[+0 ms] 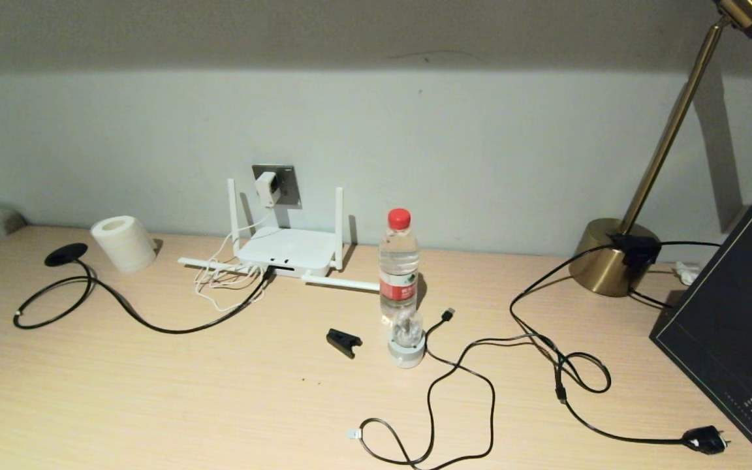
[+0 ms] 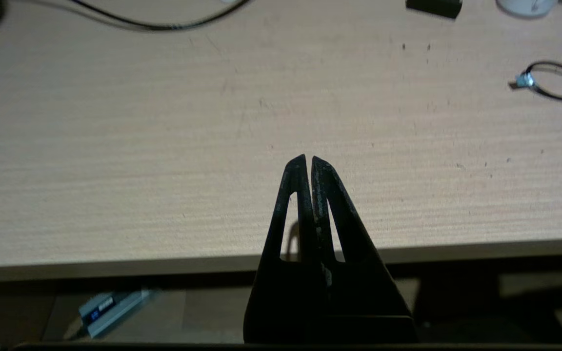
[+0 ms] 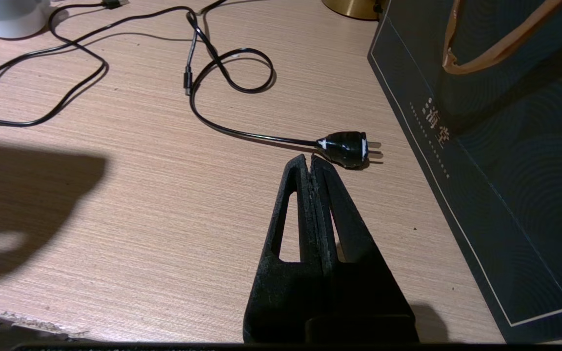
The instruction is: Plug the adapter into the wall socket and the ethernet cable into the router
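Note:
The white adapter (image 1: 266,188) sits in the grey wall socket (image 1: 286,185) on the back wall, its thin white cord hanging down to the router (image 1: 284,250). The router lies flat below the socket; two antennas stand up, two lie on the desk. The black ethernet cable (image 1: 180,332) runs across the desk from the left, and its end meets the router's front edge at the ports (image 1: 270,269). Neither gripper shows in the head view. My left gripper (image 2: 309,158) is shut and empty over bare desk near the front edge. My right gripper (image 3: 310,158) is shut and empty.
A black mains plug (image 3: 347,145) lies just beyond the right gripper's tips, beside a dark bag (image 1: 728,326). A water bottle (image 1: 399,261), a black clip (image 1: 343,342), a USB-like cable end (image 1: 448,314), a toilet roll (image 1: 123,243) and a brass lamp base (image 1: 604,258) stand around.

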You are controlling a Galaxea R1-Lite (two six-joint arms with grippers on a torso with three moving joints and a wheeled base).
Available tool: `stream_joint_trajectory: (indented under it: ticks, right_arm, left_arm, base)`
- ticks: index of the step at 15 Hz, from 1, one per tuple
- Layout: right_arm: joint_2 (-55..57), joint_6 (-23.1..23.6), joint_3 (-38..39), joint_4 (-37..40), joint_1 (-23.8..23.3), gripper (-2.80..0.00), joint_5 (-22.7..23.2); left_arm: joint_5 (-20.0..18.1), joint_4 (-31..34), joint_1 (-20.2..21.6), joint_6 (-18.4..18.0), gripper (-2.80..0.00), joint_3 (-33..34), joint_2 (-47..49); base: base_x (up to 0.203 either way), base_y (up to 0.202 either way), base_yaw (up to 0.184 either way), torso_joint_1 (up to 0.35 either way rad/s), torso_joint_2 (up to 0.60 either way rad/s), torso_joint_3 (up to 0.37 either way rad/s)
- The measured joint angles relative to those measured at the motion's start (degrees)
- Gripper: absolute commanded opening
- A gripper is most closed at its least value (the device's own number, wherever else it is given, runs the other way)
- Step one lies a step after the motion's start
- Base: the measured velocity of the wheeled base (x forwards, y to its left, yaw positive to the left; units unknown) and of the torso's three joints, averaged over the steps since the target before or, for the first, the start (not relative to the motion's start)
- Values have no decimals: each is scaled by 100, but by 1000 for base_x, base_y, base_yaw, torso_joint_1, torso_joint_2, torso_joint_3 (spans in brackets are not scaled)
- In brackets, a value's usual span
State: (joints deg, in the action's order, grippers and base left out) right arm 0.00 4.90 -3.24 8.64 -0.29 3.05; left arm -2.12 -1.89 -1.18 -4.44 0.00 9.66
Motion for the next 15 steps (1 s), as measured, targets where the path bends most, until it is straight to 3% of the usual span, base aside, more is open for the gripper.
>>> stream_joint_trajectory:
  ticks: [2,6,10,15]
  right_arm:
    - [0,57,0,0,-1,-280,15]
    - [0,55,5,-4,0,-280,7]
    - [0,61,31,-54,-1,-280,-64]
    - [0,290,306,-942,-1,-280,-85]
  left_arm:
    - [45,-2,39,21,-280,0,-495]
    - [210,-39,80,520,-280,0,-880]
    - [212,-37,85,529,-280,0,-955]
    - [212,-41,85,529,-280,0,-959]
  base:
    - [0,0,0,0,0,0]
    - [0,0,0,0,0,0]
    - [0,0,0,0,0,0]
    - [0,0,0,0,0,0]
